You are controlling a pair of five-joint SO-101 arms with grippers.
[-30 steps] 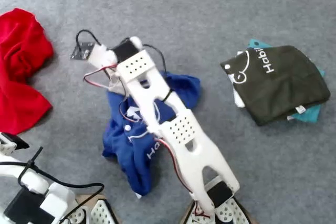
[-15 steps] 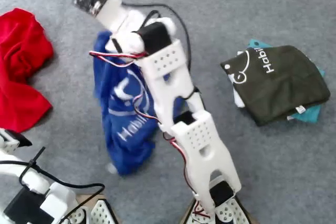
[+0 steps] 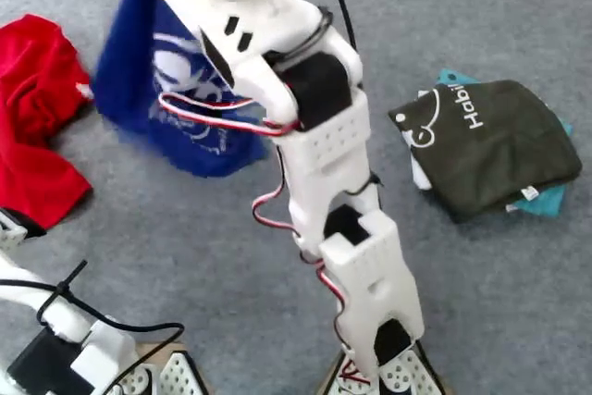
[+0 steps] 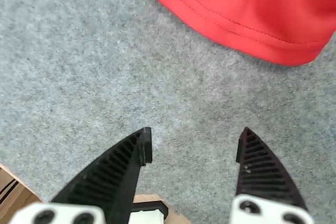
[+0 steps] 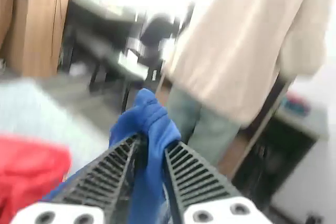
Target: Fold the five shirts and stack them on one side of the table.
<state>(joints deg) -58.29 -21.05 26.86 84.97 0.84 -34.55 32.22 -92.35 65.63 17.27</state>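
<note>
**Blue shirt's up in the air, pinched in the right pincer**

Left to right in the high view: the red shirt (image 3: pixel 37 117) lies crumpled and unfolded at the far left edge of the grey bench (image 3: pixel 185 238). The left arm (image 3: pixel 55 339) sits in the lower left corner. Its wrist view shows the left pincer (image 4: pixel 191 148) wide open over bare bench, near the red shirt's hem but not touching it. Next, the blue shirt (image 3: pixel 157 90) with white print hangs in the upper left of the frame. The right pincer (image 5: pixel 153 144) is clamped on a bunched fold at its top. Can't tell if its low edge touches the bench. The right arm (image 3: pixel 324 154) rises from bottom centre to the top edge. At the right, a folded dark olive shirt (image 3: pixel 490 145) sits on a teal shirt (image 3: pixel 546 199) with just its edges peeking out.
</note>
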